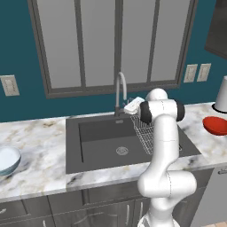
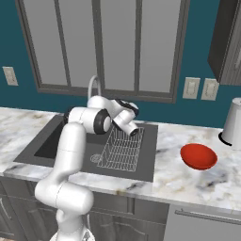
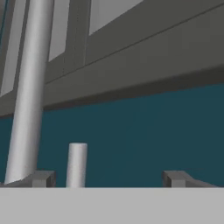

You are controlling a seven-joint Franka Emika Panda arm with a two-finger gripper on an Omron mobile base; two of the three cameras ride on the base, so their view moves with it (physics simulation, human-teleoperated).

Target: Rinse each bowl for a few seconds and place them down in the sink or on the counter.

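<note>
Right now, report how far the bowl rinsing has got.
Nothing looks done: the red bowl sits on the counter right of the sink, and the pale blue-grey bowl sits on the counter to its left. In hand: the open, empty pincer is up at the tap, beside its small handle. Left: rinsing both bowls and setting them down.

Open pincer [image 3: 107, 179] faces the tap [image 3: 28, 96] against teal wall [image 3: 144, 131]

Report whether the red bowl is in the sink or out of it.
Out. The red bowl sits upright on the counter, right of the sink, near the white jar.
</note>
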